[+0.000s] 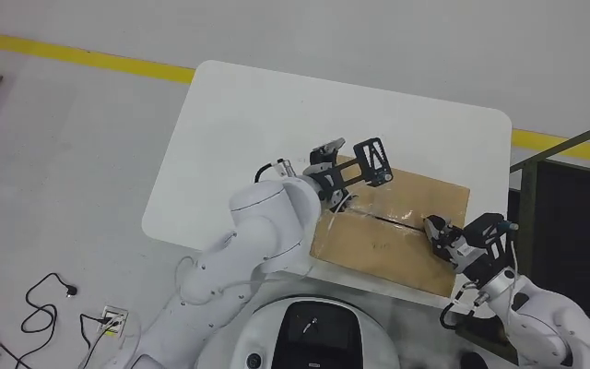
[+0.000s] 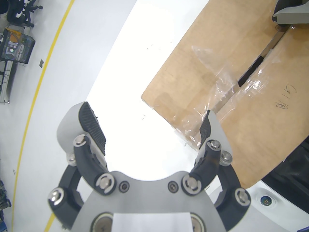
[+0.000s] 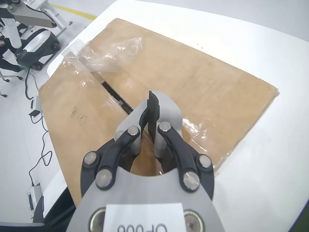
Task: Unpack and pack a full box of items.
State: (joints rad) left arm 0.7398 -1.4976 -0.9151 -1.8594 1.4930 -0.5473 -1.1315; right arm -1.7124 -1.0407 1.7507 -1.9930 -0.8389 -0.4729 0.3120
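and now splayed wide on the left gripper [image 2: 146, 112], straddling the near edge of the cardboard box [image 1: 369, 244] by its taped seam [image 3: 115, 95], and clamped tight together on the right gripper [image 3: 150, 102] at the seam's opposite end.

top view looks down at a slant; both wrist views closely face the box [image 1: 369, 244].

The box [image 1: 410, 196] keeps its contents hidden beneath 2 closed flaps [image 3: 193, 78] (the slit [image 2: 249, 71] between them is dark).
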